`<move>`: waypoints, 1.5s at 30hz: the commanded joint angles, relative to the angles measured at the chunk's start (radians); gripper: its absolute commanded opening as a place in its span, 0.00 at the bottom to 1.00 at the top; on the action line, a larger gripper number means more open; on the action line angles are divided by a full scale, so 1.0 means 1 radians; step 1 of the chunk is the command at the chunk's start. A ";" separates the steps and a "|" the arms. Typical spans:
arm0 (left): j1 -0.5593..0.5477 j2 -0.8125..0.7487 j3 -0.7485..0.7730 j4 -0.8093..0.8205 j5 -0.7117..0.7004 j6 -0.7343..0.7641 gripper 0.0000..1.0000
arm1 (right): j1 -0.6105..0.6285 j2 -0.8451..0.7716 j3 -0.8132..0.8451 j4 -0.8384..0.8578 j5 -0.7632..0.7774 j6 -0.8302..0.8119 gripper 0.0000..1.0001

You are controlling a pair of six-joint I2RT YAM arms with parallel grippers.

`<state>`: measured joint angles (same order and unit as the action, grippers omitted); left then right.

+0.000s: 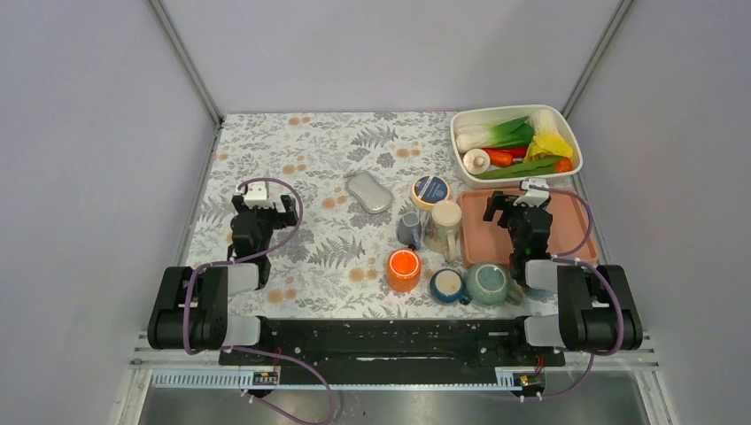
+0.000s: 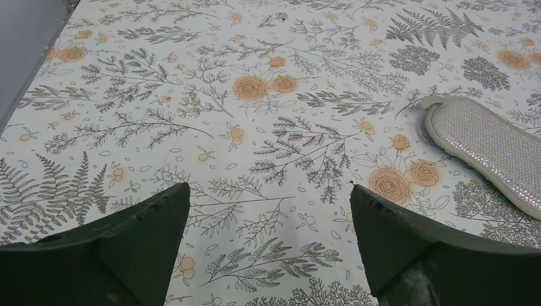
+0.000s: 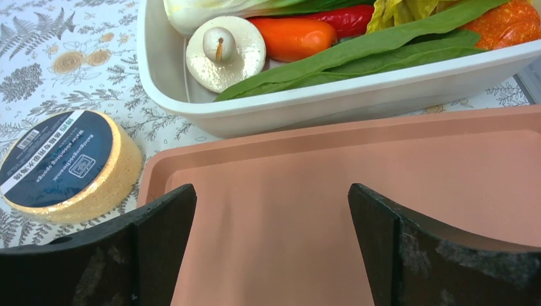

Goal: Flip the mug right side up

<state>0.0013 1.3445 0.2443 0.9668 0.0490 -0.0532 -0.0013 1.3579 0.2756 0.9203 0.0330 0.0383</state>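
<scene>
Several mugs stand in a cluster at the table's middle right in the top view: an orange mug (image 1: 403, 268) and a blue mug (image 1: 447, 285) with their bases up, a teal mug (image 1: 485, 282), a tall beige mug (image 1: 445, 225) showing a closed flat top, and a small grey-blue mug (image 1: 409, 228). I cannot tell for sure which others are inverted. My left gripper (image 1: 263, 205) (image 2: 268, 210) is open and empty over bare tablecloth at the left. My right gripper (image 1: 520, 202) (image 3: 271, 210) is open and empty over the pink tray (image 1: 567, 205) (image 3: 332, 185).
A white tub (image 1: 460, 152) (image 3: 332, 102) of toy vegetables sits at the back right. A round yellow sponge (image 1: 430, 189) (image 3: 64, 166) lies left of the tray. A grey oval scrubber (image 1: 368, 191) (image 2: 491, 150) lies mid-table. Grey walls enclose the table.
</scene>
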 commanded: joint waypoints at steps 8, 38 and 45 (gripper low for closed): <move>-0.001 -0.019 0.020 0.035 0.028 0.003 0.99 | -0.003 -0.322 0.161 -0.492 -0.131 0.091 0.99; -0.007 -0.148 0.759 -1.338 0.509 0.022 0.93 | 0.704 -0.143 0.402 -1.212 0.327 0.362 0.70; -0.016 -0.148 0.756 -1.338 0.515 0.019 0.91 | 0.704 -0.083 0.413 -1.168 0.370 0.364 0.58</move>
<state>-0.0086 1.2312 0.9916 -0.3824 0.5312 -0.0235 0.6941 1.2507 0.6357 -0.2989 0.3386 0.3828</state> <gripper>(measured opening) 0.918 0.607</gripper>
